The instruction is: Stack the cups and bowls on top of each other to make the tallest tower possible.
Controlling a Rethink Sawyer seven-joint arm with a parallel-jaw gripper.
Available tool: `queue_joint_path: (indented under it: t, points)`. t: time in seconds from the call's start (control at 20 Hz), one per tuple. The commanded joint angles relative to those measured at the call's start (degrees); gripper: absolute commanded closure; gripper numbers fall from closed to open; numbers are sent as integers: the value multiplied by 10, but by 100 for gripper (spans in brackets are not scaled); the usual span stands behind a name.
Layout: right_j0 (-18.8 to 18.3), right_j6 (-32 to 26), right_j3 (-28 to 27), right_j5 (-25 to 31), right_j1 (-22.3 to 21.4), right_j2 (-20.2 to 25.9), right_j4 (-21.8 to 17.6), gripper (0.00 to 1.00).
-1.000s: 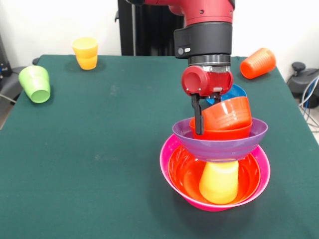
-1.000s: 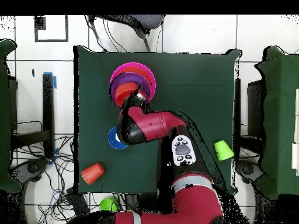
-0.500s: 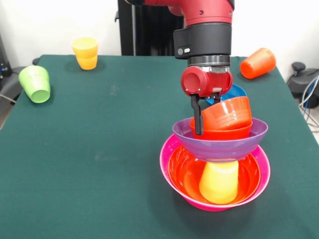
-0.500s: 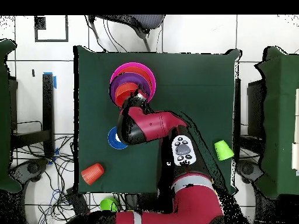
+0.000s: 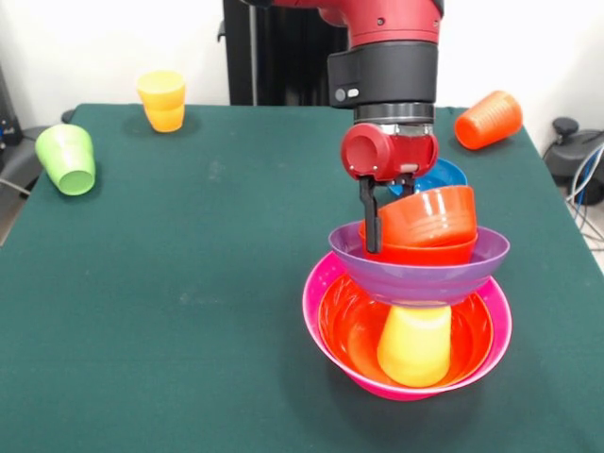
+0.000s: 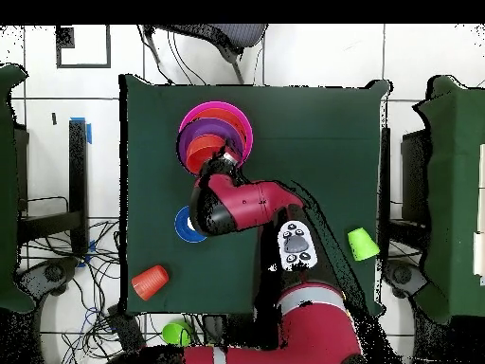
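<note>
The tower stands at the near right: the largest pink bowl (image 5: 332, 351) holds a large orange bowl (image 5: 351, 330) with an upturned yellow cup (image 5: 415, 345) in it. A purple bowl (image 5: 420, 276) rests on the cup and holds a small orange bowl (image 5: 420, 253). A second small orange bowl (image 5: 432, 217) lies tilted on top. My gripper (image 5: 389, 219) hangs over the tower, open, its jaws either side of the tilted bowl's left wall. In the overhead view the gripper (image 6: 225, 159) covers the far side of the tower (image 6: 214, 128).
A small blue bowl (image 5: 442, 176) (image 6: 187, 226) sits just behind the tower. An orange cup (image 5: 488, 120) (image 6: 151, 282) lies at the far right corner. A green cup (image 5: 66, 159) (image 6: 362, 244) lies at the left edge. A yellow cup (image 5: 161, 101) stands far left.
My gripper has crept to the left by a very small amount. The tower and the loose cups have stayed put.
</note>
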Motion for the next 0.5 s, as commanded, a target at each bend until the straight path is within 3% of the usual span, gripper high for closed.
queue_joint_path:
  t: [0.05, 0.3, 0.5]
  points:
    - [-17, -24, 30, 149, -26, 48, -53, 0]
    - [-78, -89, 67, 227, -63, 112, -61, 0]
    - [-104, -106, 81, 270, -73, 143, -65, 0]
